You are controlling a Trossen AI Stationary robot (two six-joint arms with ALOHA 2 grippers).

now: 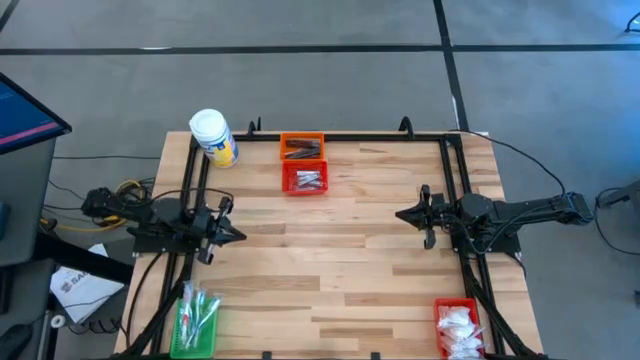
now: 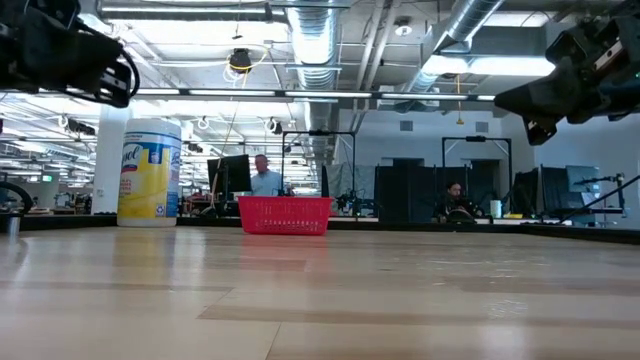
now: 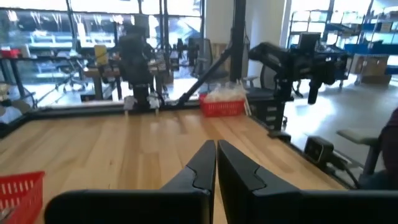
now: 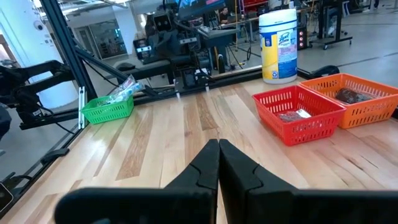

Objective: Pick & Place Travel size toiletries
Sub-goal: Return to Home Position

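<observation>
Right now my left tool (image 1: 232,236) hovers over the left side of the pale wooden worktop (image 1: 350,270). It is clenched, its two dark fingers (image 3: 205,163) pressed flat together. My right tool (image 1: 403,214) hangs opposite and faces it from the right side, likewise clenched, its fingers (image 4: 231,167) touching along their length. The two tools are well apart.

The toiletries lie sorted in four small plastic mesh baskets, all well apart from both tools. Thin clear-plastic sticks (image 1: 200,306) sit in the green basket (image 1: 179,335), at the worktop corner beside and slightly behind the left tool, on the low camera's side. White packets (image 1: 460,322) are heaped in a red basket (image 1: 455,302) at the matching corner, beside and behind the right tool.

Off to the other side of both tools, toward the far edge and roughly midway between them, silver-grey foil sachets (image 1: 307,180) lie in a second red basket (image 1: 287,180). Right against it, farther out, dark slim pieces (image 1: 300,150) lie in an orange basket (image 1: 302,136). A big white jar with a yellow label (image 1: 212,135) stands upright near the orange basket, on the left tool's side.
</observation>
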